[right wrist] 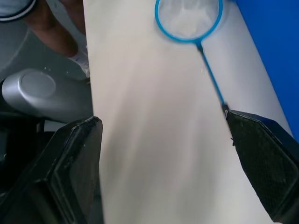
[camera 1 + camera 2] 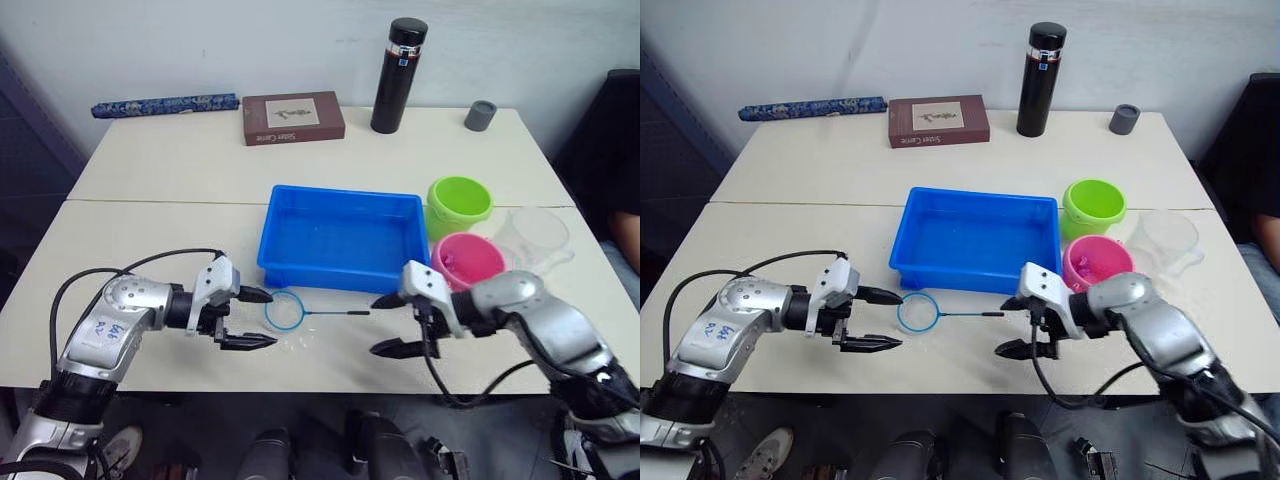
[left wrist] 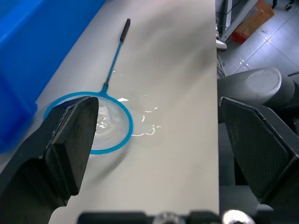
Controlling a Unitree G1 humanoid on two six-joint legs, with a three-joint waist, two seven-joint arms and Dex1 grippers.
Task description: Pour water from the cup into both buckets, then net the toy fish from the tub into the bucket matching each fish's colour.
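Observation:
The net (image 2: 284,310) lies flat on the table in front of the blue tub (image 2: 342,238), its black stick handle (image 2: 350,313) pointing right. My left gripper (image 2: 259,318) stands open just left of the hoop. My right gripper (image 2: 390,325) is open too, just right of the handle's end, one finger close to it. The lime green bucket (image 2: 459,204) and the pink bucket (image 2: 467,261) stand right of the tub, with the clear cup (image 2: 537,238) beside them. In the pink bucket something pink shows. I make out no fish in the tub.
A small water puddle (image 3: 148,122) wets the table beside the hoop. At the back stand a tall black flask (image 2: 399,76), a small grey cup (image 2: 480,115), a brown box (image 2: 293,118) and a blue patterned roll (image 2: 165,104). The table's front edge runs just below both grippers.

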